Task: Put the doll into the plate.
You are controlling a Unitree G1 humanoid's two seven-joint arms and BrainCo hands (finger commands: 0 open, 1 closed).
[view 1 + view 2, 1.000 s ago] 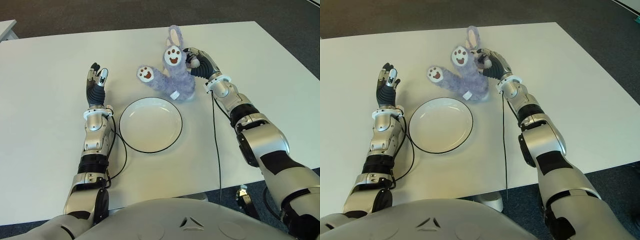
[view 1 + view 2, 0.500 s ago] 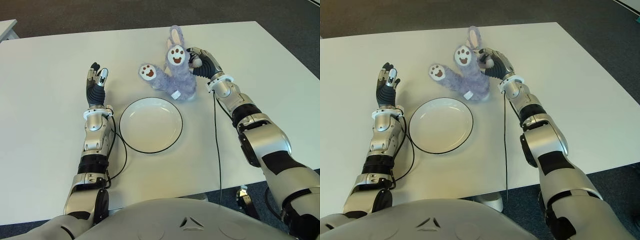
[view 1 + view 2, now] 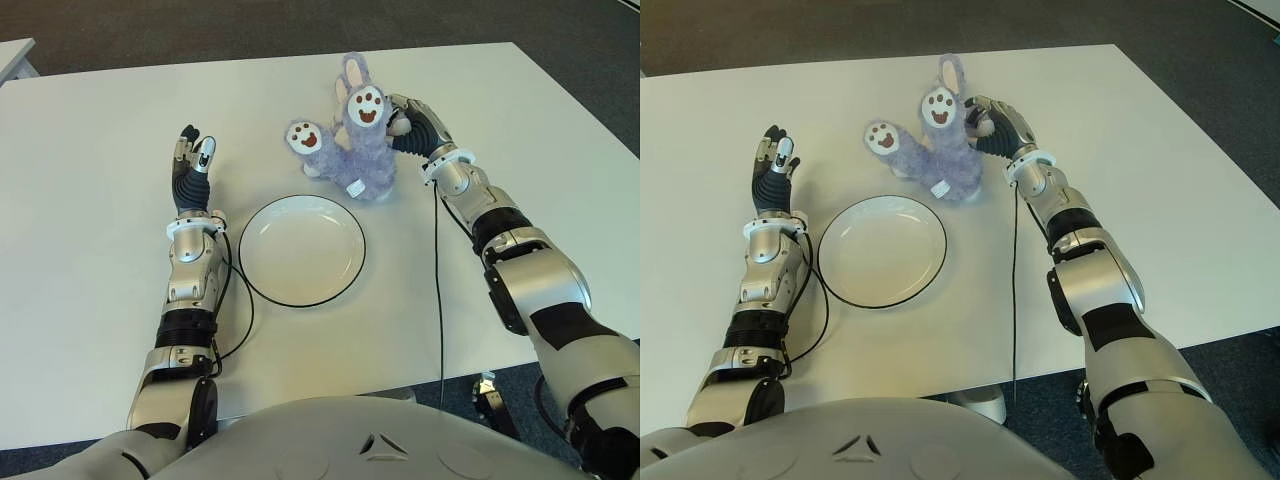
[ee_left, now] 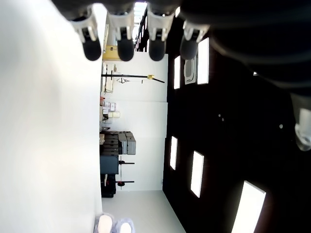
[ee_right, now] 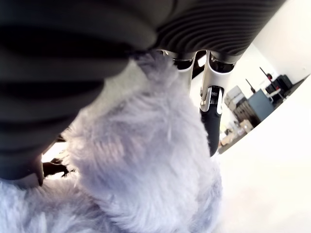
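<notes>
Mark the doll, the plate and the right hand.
doll (image 3: 352,160): left eye view, purple furry body.
plate (image 3: 300,251): left eye view, bare white middle.
right hand (image 3: 415,126): left eye view, back of hand against the doll.

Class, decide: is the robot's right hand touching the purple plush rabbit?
Touching. In the right wrist view, the right hand has its fingers pressed into the plush rabbit's fur with no gap.

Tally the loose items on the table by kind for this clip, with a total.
Plush doll: 1, purple, gripped by the right hand
Plate: 1, white, empty
Total: 2
The left hand, left of the plate, holds nothing.
</notes>
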